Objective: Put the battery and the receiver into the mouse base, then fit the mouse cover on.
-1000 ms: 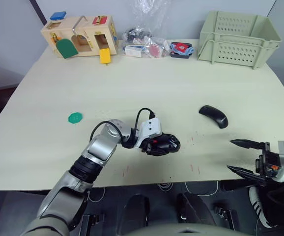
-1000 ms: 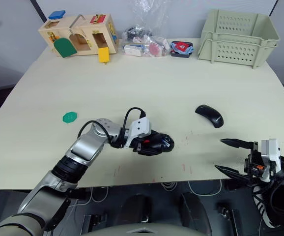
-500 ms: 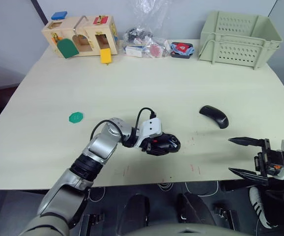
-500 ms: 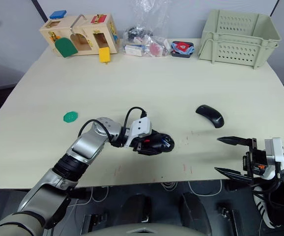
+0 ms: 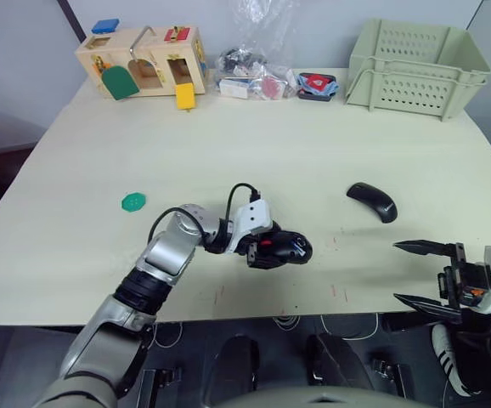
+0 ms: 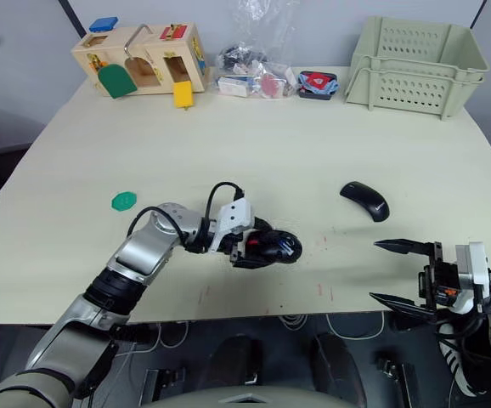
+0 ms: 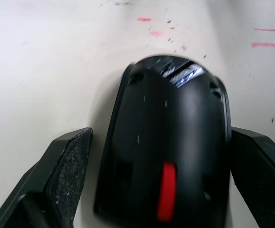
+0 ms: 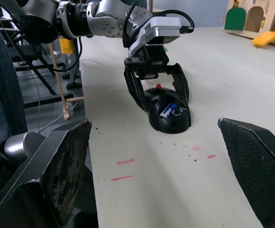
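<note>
Writing on mouse base (image 8: pixel 168 110) possibly illegible

The left pincer (image 5: pixel 273 248) straddles the mouse base (image 5: pixel 285 247) near the tabletop's (image 5: pixel 313 153) front edge, blocking both flanks. The mouse cover (image 5: pixel 370 201) lies apart toward the right edge, open on all sides. The right pincer (image 5: pixel 422 273) hangs spread off the front right corner. Bare surface separates base and cover.

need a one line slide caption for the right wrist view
Left hand straddles the mouse base on the table, its open fingers either side, with the right hand's fingers spread in the foreground.
</note>
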Robot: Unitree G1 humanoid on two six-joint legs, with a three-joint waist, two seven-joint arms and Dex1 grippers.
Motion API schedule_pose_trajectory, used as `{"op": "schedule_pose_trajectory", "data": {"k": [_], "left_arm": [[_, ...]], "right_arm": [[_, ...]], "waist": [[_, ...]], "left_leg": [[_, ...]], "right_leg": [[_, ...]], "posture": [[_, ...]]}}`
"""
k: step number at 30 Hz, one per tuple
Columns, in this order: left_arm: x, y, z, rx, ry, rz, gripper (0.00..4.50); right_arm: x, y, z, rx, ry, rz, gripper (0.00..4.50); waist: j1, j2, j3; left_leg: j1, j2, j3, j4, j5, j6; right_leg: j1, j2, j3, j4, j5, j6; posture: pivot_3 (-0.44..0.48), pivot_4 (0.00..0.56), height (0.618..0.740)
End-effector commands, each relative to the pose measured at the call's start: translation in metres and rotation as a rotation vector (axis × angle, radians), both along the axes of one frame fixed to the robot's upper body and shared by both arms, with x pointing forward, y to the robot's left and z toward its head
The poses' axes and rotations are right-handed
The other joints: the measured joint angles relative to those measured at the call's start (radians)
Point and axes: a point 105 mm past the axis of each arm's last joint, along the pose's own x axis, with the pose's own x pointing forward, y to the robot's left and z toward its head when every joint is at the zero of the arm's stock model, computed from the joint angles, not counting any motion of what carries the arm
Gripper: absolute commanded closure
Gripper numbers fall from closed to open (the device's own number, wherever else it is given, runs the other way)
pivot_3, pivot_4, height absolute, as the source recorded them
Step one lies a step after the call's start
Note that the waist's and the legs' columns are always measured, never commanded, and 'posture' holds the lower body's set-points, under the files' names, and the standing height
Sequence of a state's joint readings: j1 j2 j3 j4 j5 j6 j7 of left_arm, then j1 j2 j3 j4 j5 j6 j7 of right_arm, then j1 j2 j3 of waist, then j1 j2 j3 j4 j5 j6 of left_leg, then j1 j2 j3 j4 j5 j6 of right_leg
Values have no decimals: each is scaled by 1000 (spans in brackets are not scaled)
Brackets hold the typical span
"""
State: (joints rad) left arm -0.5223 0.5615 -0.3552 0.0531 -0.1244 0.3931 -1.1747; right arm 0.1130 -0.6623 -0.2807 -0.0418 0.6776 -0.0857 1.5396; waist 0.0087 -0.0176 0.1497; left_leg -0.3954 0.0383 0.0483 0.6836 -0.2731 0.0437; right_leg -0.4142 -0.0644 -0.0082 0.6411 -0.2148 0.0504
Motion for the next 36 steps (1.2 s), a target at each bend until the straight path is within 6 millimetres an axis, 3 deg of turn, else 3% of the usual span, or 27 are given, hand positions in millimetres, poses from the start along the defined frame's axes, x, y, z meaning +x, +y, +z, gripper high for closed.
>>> {"op": "schedule_pose_trajectory", "data": {"k": [1,14,27,36], "left_arm": [[-6,4,21,-66,-60,-49,39],[-41,29,53,-266,-81,-101,39],[-59,67,60,-348,-120,-5,39],[-70,82,63,-342,-115,-26,39]], "right_arm": [[-1,1,6,0,-39,6,0],[14,-5,11,40,-63,-95,0],[72,-35,10,12,-43,-504,0],[96,-44,3,-73,34,-653,0]], "waist": [[4,0,0],[5,1,1],[4,2,2],[6,3,3]], "left_leg": [[0,0,0,0,0,0],[0,0,0,0,0,0],[0,0,1,0,0,0],[0,1,2,0,0,0]], "right_leg": [[0,0,0,0,0,0],[0,0,0,0,-2,-3],[0,-1,0,0,-2,-4],[0,-1,0,0,-2,-4]], "posture": [[0,150,740],[0,150,740],[0,150,740],[0,150,740]]}}
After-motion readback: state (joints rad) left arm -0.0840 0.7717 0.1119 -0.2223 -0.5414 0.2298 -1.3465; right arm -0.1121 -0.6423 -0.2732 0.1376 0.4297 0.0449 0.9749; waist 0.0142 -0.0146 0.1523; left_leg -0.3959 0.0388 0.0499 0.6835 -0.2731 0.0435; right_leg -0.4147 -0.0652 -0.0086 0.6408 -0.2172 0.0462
